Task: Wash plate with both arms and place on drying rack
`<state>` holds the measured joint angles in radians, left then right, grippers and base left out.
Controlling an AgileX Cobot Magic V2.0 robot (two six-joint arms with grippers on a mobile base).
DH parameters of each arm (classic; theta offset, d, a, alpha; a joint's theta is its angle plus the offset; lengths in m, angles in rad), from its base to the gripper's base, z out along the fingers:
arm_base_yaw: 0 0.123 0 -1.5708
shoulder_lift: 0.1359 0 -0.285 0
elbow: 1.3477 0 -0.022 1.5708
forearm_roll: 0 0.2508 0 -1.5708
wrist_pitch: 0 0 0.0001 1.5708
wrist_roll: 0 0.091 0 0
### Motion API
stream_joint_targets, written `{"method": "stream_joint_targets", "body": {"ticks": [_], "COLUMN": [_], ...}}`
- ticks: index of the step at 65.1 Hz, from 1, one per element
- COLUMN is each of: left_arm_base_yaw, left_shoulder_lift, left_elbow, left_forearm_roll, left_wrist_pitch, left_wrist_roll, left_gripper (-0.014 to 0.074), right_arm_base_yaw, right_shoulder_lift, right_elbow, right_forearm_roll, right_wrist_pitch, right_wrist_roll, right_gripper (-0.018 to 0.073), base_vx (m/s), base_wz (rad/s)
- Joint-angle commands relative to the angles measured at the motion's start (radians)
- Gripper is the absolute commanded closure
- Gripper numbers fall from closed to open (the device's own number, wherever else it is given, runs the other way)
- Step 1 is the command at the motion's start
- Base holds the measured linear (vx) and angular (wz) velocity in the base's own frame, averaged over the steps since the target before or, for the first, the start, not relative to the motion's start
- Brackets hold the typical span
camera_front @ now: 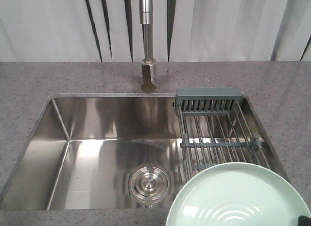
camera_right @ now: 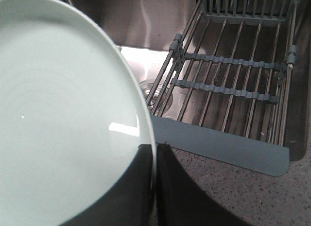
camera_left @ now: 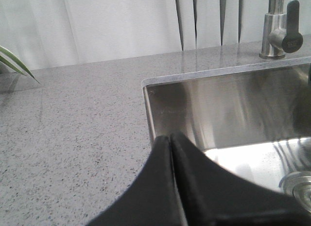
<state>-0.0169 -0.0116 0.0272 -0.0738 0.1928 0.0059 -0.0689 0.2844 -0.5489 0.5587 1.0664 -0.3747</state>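
Plate: the pale mint-green plate (camera_front: 240, 199) sat at the lower right of the front view, its face toward the camera, overlapping the near end of the drying rack (camera_front: 218, 133). It was neither under the faucet (camera_front: 147, 41) nor slotted in the rack.
Right gripper: the right gripper (camera_right: 154, 155) was clamped on the plate's rim at the bottom of its wrist view, one finger on each face. That was one edge only, folks!
Left gripper: the left gripper (camera_left: 171, 143) had its fingers pressed together with nothing between them. It hovered over the sink (camera_front: 87, 119) corner, with no plate anywhere in its view.
Slip risk: a single-edge pinch on a wide plate looked shaky. Once wet, it could have pivoted or slid out of the pads and dropped into the steel basin.
Clip risk: the rack's grey-green near bar lay just beside the rim (tight quarters), so a swing toward the faucet might have knocked the plate against it.
Handoff risk: with its fingers together, the left gripper would have shoved the plate rather than gripped it, and a nudge there could have levered it out of the right gripper's hold.
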Motion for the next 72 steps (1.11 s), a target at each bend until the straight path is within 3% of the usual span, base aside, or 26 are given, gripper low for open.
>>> {"method": "stream_joint_targets", "body": {"ticks": [1,72], "left_arm_base_yaw": [0.000,0.000], "left_shoulder_lift": [-0.014,-0.014], "left_elbow": [-0.026,-0.026], "left_forearm_roll": [-0.003,-0.003], "left_wrist_pitch": [-0.071,-0.071], "left_wrist_roll": [-0.006,-0.006], "left_gripper": [0.0603,0.0603], "right_arm_base_yaw": [-0.005,-0.005], "right_shoulder_lift": [0.011,0.011], "right_elbow": [-0.023,-0.023], "right_forearm_roll": [0.029,0.029], "right_wrist_pitch": [-0.058,-0.058], "right_wrist_roll": [0.001,0.001], "right_gripper": [0.0564,0.0564], "base_vx": [0.05,0.03], "base_wz": [0.00,0.01]}}
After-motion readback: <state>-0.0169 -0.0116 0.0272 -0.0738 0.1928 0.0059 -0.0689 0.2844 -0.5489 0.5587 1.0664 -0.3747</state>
